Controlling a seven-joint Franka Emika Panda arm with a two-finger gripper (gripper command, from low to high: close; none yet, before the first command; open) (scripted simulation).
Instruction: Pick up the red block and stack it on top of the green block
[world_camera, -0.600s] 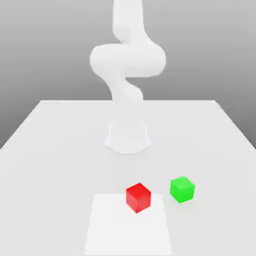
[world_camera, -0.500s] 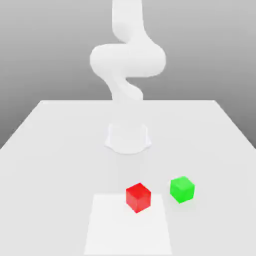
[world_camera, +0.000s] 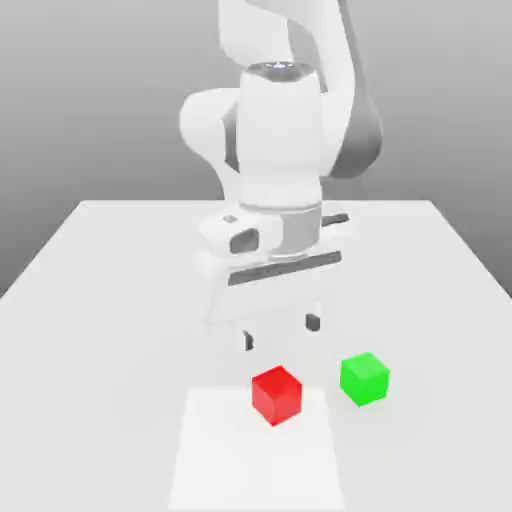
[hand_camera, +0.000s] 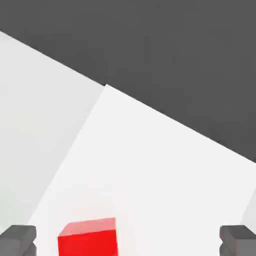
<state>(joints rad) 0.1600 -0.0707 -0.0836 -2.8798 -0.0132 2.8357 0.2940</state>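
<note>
Arm swung forward since earlier frame; gripper (world_camera: 280, 332) hung above and behind red block (world_camera: 277, 394), jaws spread wide, holding nothing. Exterior view alone showed green block (world_camera: 364, 378), just beside red on table (world_camera: 110, 290), apart. Hand view showed fingertips (hand_camera: 18, 239) flanking red block (hand_camera: 88, 238). Red block: small plain cube on paler square patch (world_camera: 200, 460).

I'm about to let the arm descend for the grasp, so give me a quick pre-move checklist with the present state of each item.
1. Gripper open: ok, fingers stand wide apart.
2. Gripper empty: ok, nothing between the fingers.
3. Red block free on the table, not touching the green block: ok.
4. Red block centred between the fingers: not ok; in the hand view it sits close to one finger.
5. Green block's top bare: ok.
6. Gripper above block height: ok.
</note>
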